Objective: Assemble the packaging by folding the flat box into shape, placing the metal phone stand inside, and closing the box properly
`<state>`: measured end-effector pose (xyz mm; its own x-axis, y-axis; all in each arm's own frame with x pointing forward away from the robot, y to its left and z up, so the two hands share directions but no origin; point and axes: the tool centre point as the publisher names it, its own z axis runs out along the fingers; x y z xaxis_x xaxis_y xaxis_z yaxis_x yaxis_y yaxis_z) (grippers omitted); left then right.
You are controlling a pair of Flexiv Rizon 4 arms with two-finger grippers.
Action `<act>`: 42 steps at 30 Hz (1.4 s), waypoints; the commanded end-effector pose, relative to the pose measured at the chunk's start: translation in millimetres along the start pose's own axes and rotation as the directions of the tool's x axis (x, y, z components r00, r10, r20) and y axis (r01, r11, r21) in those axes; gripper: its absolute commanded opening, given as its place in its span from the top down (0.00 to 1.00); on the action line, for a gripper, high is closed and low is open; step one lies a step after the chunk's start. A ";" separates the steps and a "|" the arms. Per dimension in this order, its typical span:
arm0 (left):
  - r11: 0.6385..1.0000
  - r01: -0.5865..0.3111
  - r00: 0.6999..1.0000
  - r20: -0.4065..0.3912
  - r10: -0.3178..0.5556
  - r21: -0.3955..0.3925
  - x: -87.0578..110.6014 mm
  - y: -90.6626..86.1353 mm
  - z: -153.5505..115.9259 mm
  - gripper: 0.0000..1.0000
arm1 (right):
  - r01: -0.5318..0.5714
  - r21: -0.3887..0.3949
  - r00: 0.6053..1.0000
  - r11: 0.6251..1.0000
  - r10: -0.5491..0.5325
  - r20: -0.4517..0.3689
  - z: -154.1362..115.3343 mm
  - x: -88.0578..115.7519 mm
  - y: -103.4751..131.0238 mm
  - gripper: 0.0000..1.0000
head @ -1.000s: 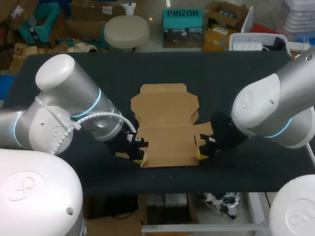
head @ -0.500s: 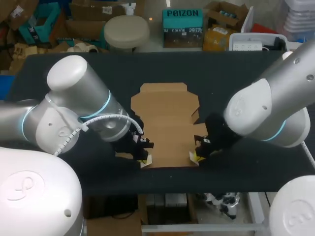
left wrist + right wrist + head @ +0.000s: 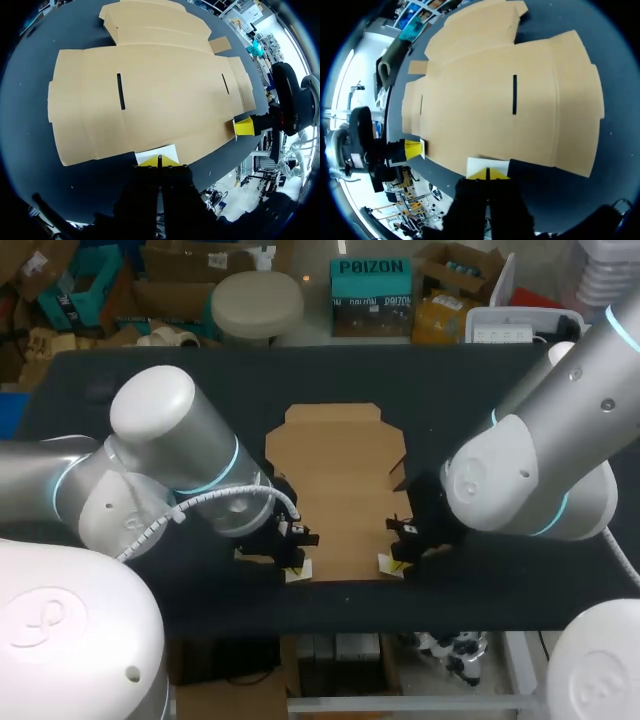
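Left claw (image 3: 159, 161): closed, yellow tips together at near edge of flat box (image 3: 338, 490) | right claw (image 3: 487, 173): closed too, same edge, seemingly touching it | flat box: unfolded, lying on middle of black bench (image 3: 440, 380), stretching away beyond both claws.

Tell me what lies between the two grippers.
Only the flat box, its near edge, lies between left gripper and right gripper; the head view shows it.

A table (image 3: 150, 380) covered in black, matte material is being shown from above. Its far edge is being seen running straight between both far corners, and its bare surface is being lit evenly.
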<state>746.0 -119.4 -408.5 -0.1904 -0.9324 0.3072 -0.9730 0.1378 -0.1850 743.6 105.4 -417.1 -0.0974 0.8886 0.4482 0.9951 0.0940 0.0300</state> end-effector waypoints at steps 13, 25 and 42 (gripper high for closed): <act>0.999 0.016 0.995 0.101 -0.021 0.044 3.9 3.0 13.6 1.00 | -0.012 0.020 0.996 1.000 0.010 0.090 16.8 -2.7 4.2 1.00; 0.998 0.015 0.983 0.183 -0.026 0.064 4.5 5.2 23.4 1.00 | -0.011 0.013 0.988 1.000 0.008 0.154 27.4 -8.1 0.4 1.00; 0.996 0.006 0.976 0.218 -0.026 0.091 8.9 -0.3 -1.0 1.00 | -0.009 -0.027 0.995 1.000 0.011 0.099 -2.3 -8.0 1.7 1.00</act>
<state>746.4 -125.7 -409.6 -0.1481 -0.9751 0.1650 -0.9596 0.1014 -0.2624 748.7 102.3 -422.7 -0.0875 0.9347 0.3444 0.9960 0.0760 0.0469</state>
